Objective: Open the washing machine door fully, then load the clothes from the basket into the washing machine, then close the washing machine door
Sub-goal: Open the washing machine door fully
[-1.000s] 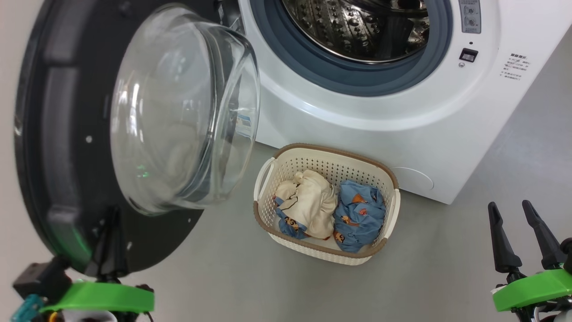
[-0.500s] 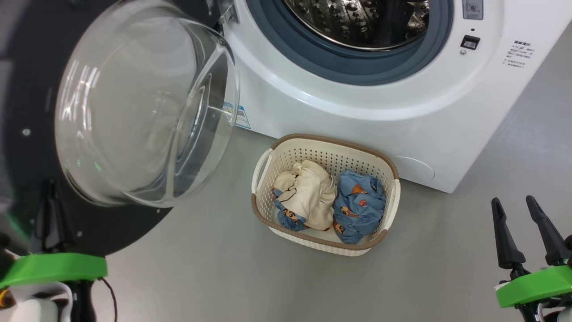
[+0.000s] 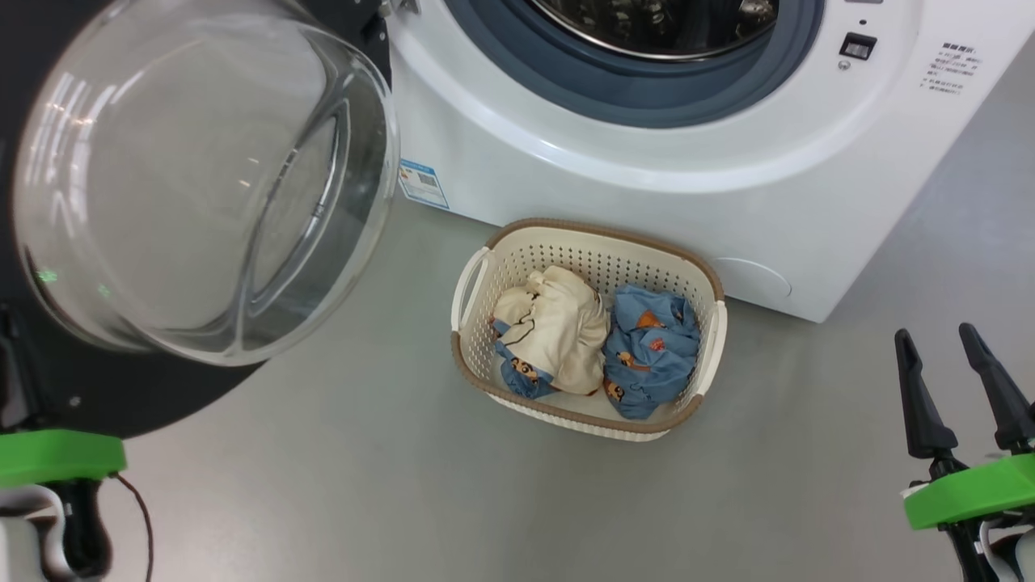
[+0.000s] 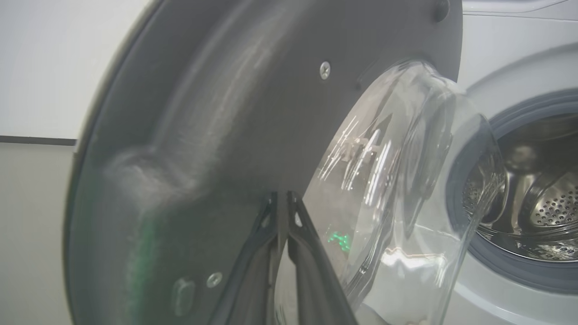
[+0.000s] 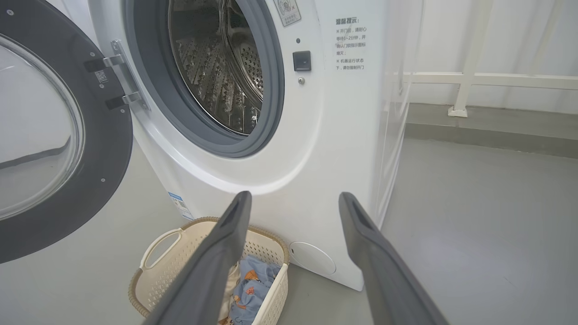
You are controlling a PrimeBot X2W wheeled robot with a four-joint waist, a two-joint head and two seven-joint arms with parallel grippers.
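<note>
The washing machine (image 3: 606,162) stands with its steel drum (image 5: 216,67) exposed. The washing machine door (image 3: 162,396) is swung out to the left, its clear glass bowl (image 3: 202,178) bulging toward me. My left gripper (image 4: 281,198) is shut, and its tips rest against the door's black inner face beside the bowl. The cream basket (image 3: 598,234) sits on the floor before the machine. It holds the clothes, a cream garment (image 3: 558,331) and a blue one (image 3: 655,352). My right gripper (image 3: 934,333) hangs open and empty, right of the basket (image 5: 167,271).
Grey floor (image 3: 364,485) surrounds the basket. A blue label sticker (image 3: 420,184) and a round cover (image 3: 756,279) mark the machine's lower front. A white rail (image 5: 474,79) runs along the wall right of the machine. A pale wall (image 4: 40,67) lies behind the door.
The door has swung farther out to the left, with my shut left gripper moving left alongside it. The head camera shifted a little. The right gripper stays open and in place.
</note>
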